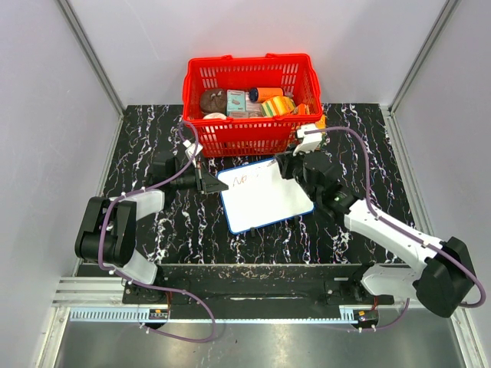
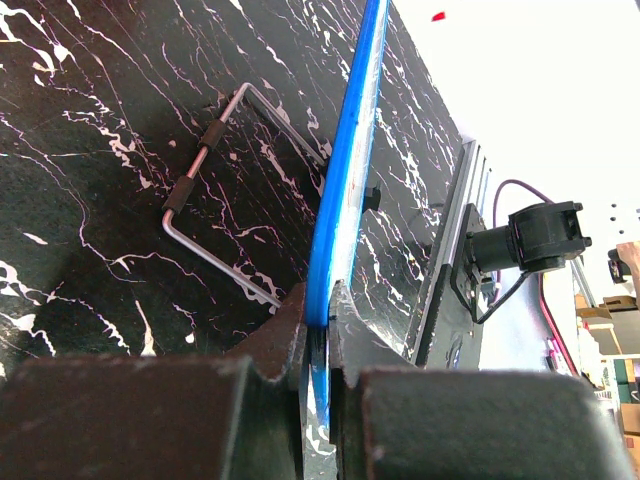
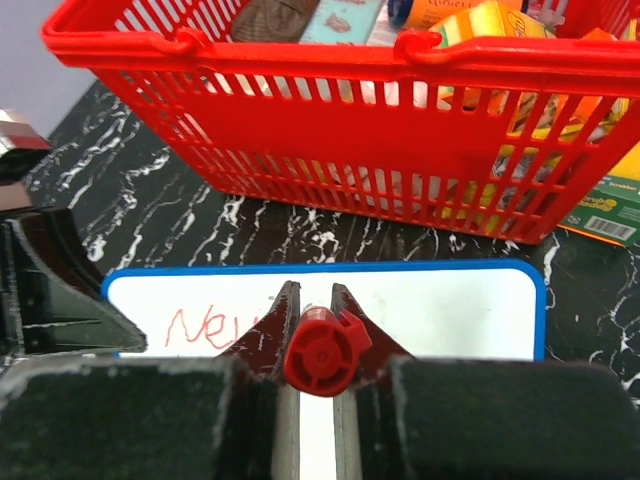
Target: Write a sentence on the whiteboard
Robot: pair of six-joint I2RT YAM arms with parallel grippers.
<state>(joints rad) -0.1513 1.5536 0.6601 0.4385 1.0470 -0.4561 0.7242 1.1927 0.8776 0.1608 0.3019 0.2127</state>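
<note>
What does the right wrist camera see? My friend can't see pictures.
The right fingers pinch a red marker over the whiteboard, which has a few red letters at its left end. Behind it a red basket full of things stands on the black table.

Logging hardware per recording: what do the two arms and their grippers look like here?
Both arms have white link shells and black rounded joint housings: left arm, right arm. A purple cable loops along each. The left gripper and right gripper are dark and blocky, with worn brownish tips. No markings are legible.
</note>
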